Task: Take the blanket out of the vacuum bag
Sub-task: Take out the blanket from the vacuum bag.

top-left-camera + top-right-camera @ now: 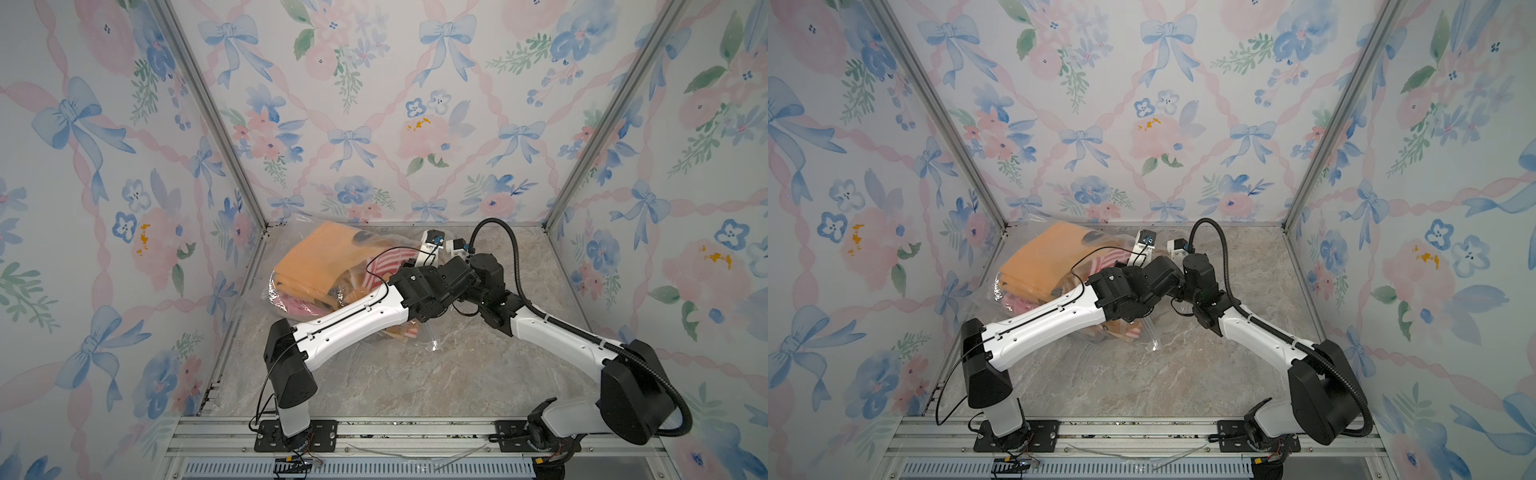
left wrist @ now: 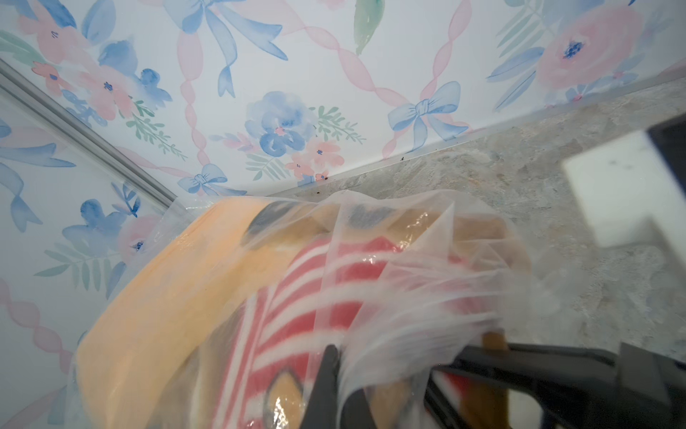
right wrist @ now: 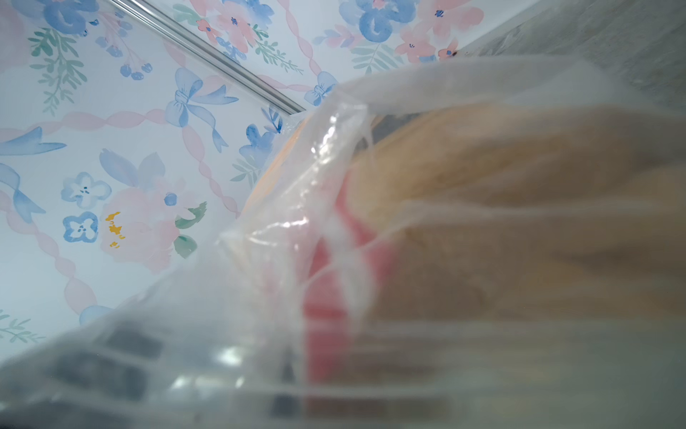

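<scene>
Left wrist view: the left gripper (image 2: 393, 356) is clamped tight on a bunched fold of the vacuum bag (image 2: 427, 282), probably to anchor the plastic so the blanket (image 2: 178, 297) can be drawn out against that hold. In both top views the bag lies toward 10 o'clock on the table (image 1: 457, 374), the blanket not yet out, and both arms meet at its 3 o'clock end. There the right gripper (image 1: 454, 250) is closed too. Plastic drapes across the right wrist view, so I cannot tell whether it pinches anything.
</scene>
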Controlling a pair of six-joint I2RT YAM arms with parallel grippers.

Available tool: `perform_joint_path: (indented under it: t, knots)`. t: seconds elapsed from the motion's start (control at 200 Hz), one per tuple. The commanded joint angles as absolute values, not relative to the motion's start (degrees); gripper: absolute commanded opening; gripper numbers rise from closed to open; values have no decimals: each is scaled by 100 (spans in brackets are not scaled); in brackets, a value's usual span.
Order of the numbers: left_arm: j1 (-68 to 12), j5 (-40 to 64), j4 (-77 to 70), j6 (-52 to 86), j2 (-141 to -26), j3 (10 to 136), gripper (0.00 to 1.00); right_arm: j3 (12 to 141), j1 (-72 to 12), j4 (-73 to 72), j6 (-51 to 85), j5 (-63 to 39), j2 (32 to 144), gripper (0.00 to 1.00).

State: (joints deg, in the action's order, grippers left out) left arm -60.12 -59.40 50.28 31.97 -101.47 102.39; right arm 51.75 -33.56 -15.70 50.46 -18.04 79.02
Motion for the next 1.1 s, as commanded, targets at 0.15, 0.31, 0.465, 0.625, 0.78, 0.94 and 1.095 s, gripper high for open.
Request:
perform_joint_path:
  t: [0.15,0.31,0.465,0.625,0.78,0.94,1.095]
  knots:
    - [-5778,-5900,4442,2953,-9530,9655,0,4500,-3117,-800,4754,-1235,7083,0]
    - [-5792,-5668,4308,2926,-9366,9408,0,4219,-2977,-1477,4707,-1603,7407,20]
    - [-5818,-5529,4184,2913,-9178,9209,0,3947,-2949,-1749,4857,-1721,7445,75]
    - [-5835,-5468,4070,2890,-9079,9084,0,3558,-2975,-1754,4977,-1653,7166,92]
    - [-5828,-5483,4005,2840,-9062,9048,0,3400,-3106,-2202,5123,-1598,7258,96]
    - [-5833,-5454,3990,2786,-9074,9070,0,3561,-3279,-2722,5198,-1726,7744,97]
    - [-5828,-5440,3990,2783,-9046,9048,0,3700,-3451,-3290,5358,-1806,8209,96]
